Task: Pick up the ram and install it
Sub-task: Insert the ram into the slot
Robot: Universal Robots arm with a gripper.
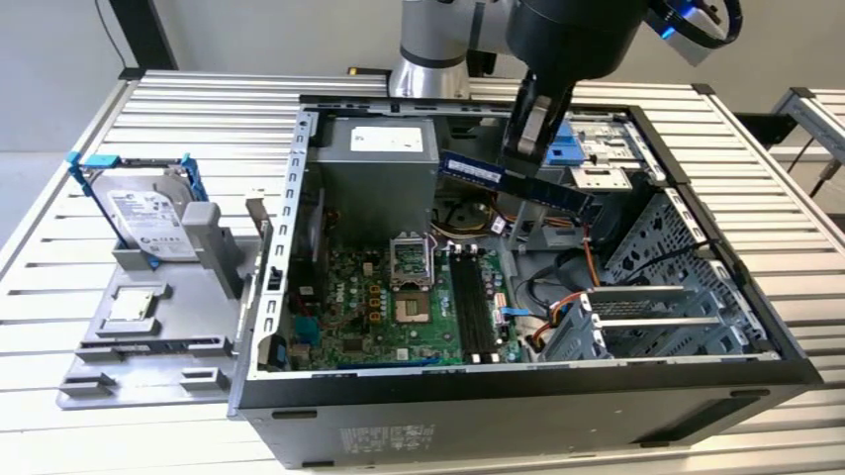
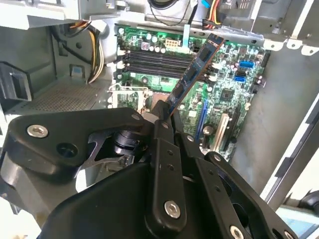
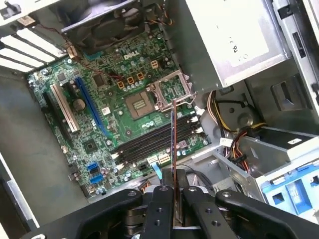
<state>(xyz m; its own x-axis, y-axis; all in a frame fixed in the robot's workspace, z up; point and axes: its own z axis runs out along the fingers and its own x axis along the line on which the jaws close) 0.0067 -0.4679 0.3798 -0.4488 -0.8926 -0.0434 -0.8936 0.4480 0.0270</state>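
My pincer is gripping the ram, holding it tilted above the motherboard, apart from its black memory slots.

One ram is clamped in the one gripper. There is one open computer case holding one motherboard. The board has four black memory slots side by side, one processor socket and one long blue expansion slot. There is also one grey power supply. Outside the case is one grey holder carrying three things: one hard drive in a blue frame, one small square silver chip and another ram.
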